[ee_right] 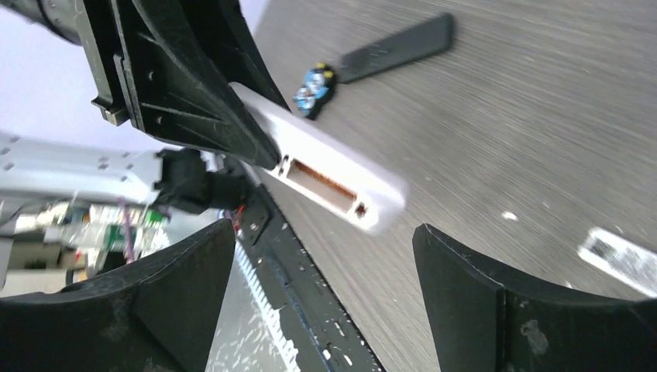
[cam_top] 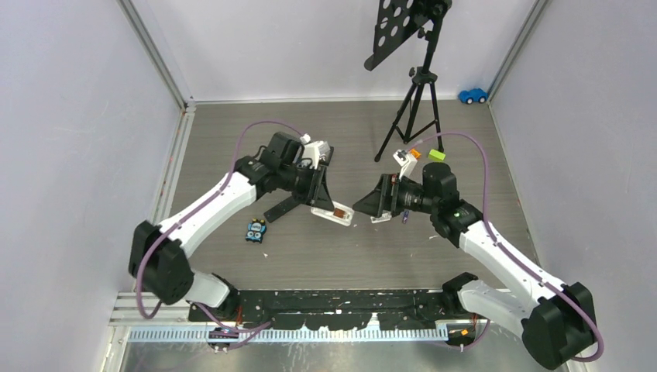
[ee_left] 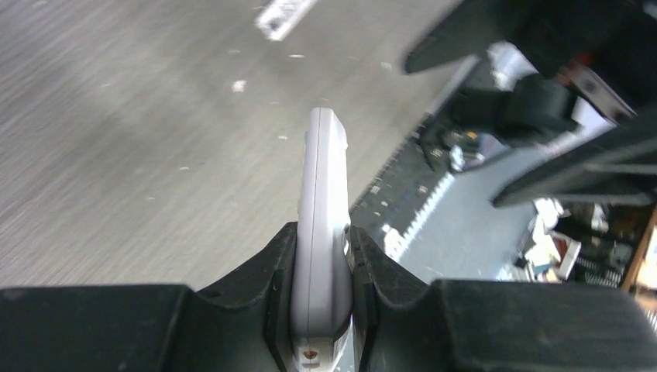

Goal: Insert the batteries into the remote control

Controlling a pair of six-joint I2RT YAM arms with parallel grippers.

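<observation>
My left gripper is shut on one end of the white remote and holds it tilted above the table. In the left wrist view the remote stands edge-on between the jaws. In the right wrist view the remote shows its open battery bay with copper contacts and nothing inside. My right gripper is open and empty just right of the remote's free end, its jaws wide apart. A small blue-and-dark toy lies on the table at the left. A thin purple battery lies by my right gripper.
A black flat strip lies under the left arm, and also shows in the right wrist view. A small white piece lies below the right gripper. A tripod stands at the back. A blue toy car and a green block sit far right.
</observation>
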